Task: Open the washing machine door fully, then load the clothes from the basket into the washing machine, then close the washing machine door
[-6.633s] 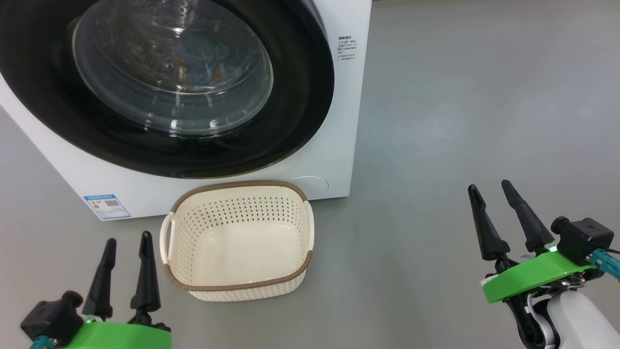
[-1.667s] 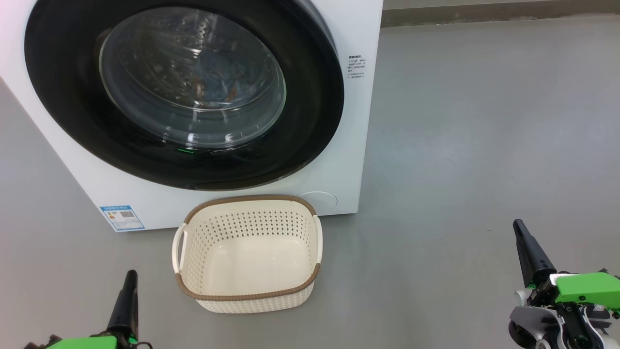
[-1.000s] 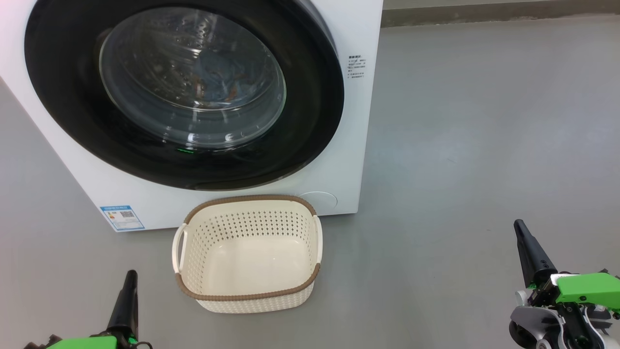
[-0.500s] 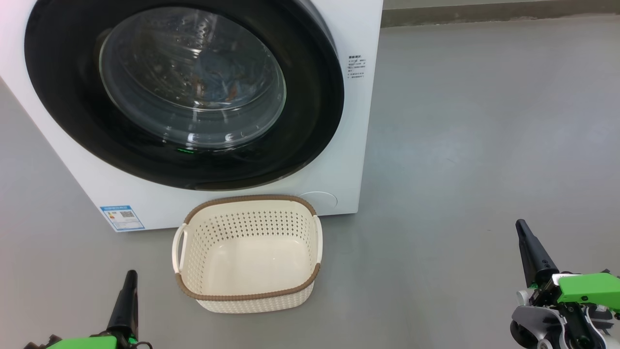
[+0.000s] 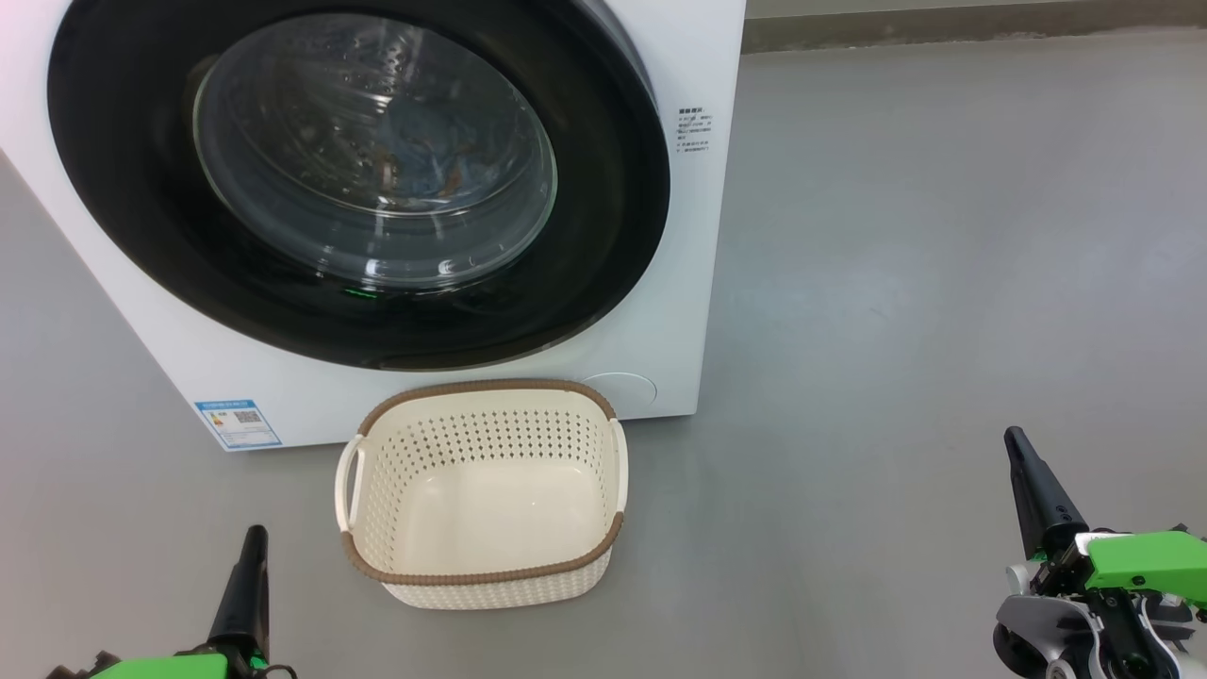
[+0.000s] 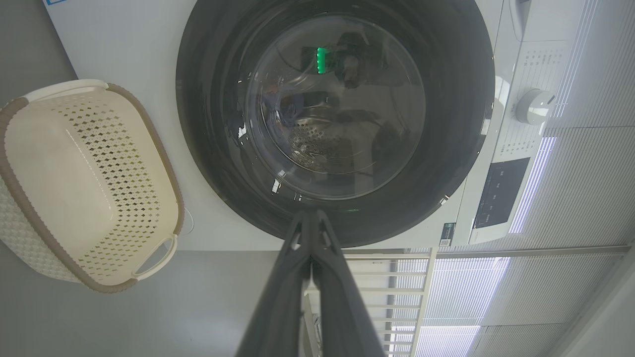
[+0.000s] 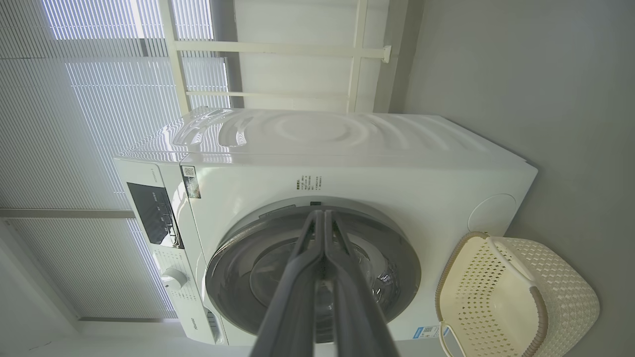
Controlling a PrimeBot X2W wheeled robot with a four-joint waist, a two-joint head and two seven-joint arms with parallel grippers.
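The left hand (image 5: 253, 539) is clenched, fingers pressed together on nothing, high above the grey floor (image 5: 896, 283) to the left of the basket (image 5: 490, 592). The right hand (image 5: 1016, 441) is clenched in the same way, well apart on the basket's right. The basket stands on the floor with its bare cream bottom showing, just in front of the washing machine (image 5: 693, 283), whose washing machine door (image 5: 594, 236) is shut, with the clothes (image 5: 424, 141) visible through it as a light-blue bundle inside.

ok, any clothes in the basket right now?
No, the basket is empty in the head view, with its bare cream bottom and perforated walls fully exposed.
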